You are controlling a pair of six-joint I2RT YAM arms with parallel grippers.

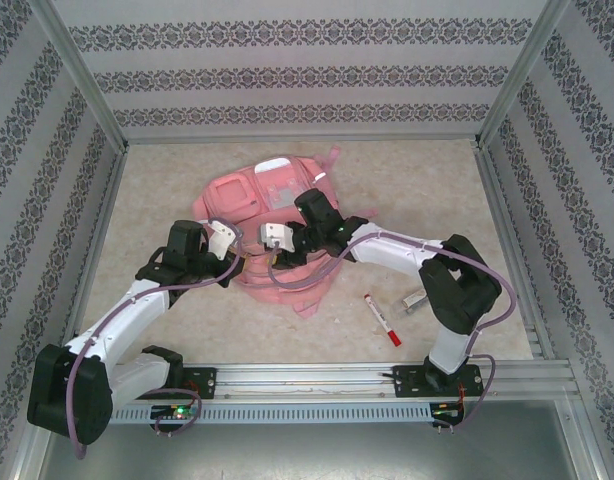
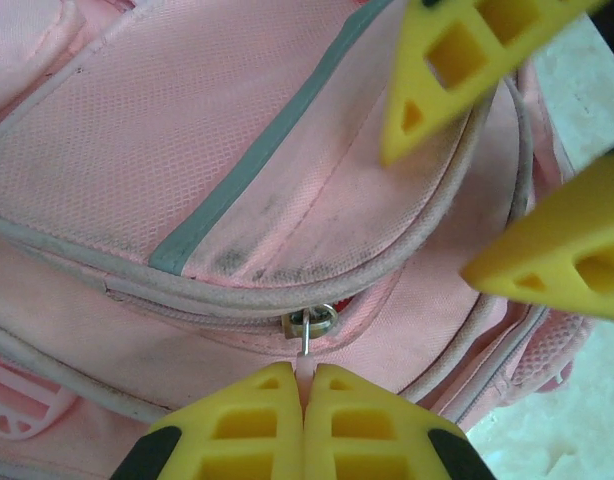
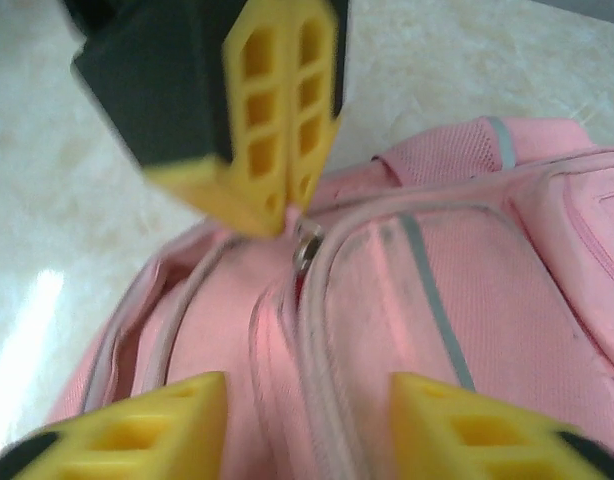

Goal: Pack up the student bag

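while the bag [image 1: 255, 195] lies front-up in the middle of the desk [image 1: 152, 185], just ahead of both arms, the left hand [image 2: 305, 392] is clenched on the zip pull [image 2: 307, 332] at the bag's curved seam. the right hand [image 3: 307, 395] hangs released, jaws apart, just across the pull and facing the left one. the zip curves off to either side of the pull, so the left hand looks best placed to draw along it, with the right steadying the fabric beside.

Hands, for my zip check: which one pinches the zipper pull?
The left hand, shut on the zipper pull of the student bag; the right hand stands open.
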